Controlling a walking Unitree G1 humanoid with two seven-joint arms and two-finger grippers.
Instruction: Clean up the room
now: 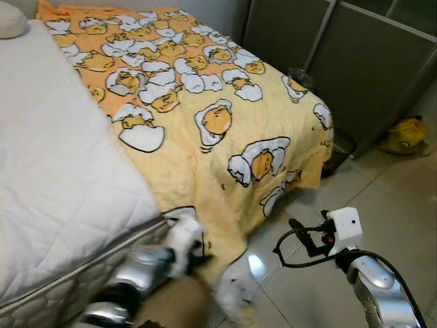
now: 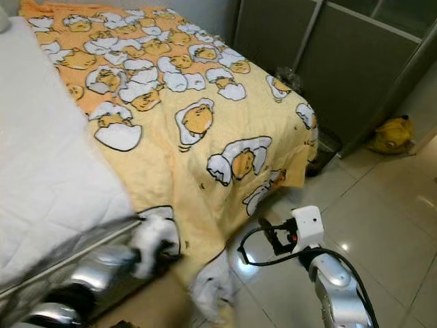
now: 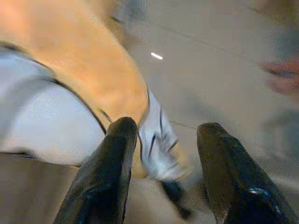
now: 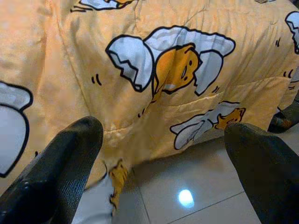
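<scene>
A yellow blanket (image 1: pixel 205 123) printed with cartoon eggs covers the right half of the bed and hangs over its foot down to the floor. Beside it the white quilted mattress (image 1: pixel 54 157) lies bare. My left gripper (image 1: pixel 196 254) is blurred and sits low by the middle of the bed's near edge, at the blanket's hanging edge. In the left wrist view its fingers (image 3: pixel 110 172) stand open, with the blanket's white and yellow corner (image 3: pixel 156 149) just beyond them. My right gripper (image 1: pixel 302 238) hovers over the floor, open and facing the hanging blanket (image 4: pixel 177 70), apart from it.
Grey sliding wardrobe doors (image 1: pixel 355 61) stand along the right side of the bed. A dark bin (image 1: pixel 339 147) sits between bed and doors. A yellow bag or toy (image 1: pixel 404 134) lies on the glossy tiled floor (image 1: pixel 382 198). A pillow (image 1: pixel 10 20) rests at the far left.
</scene>
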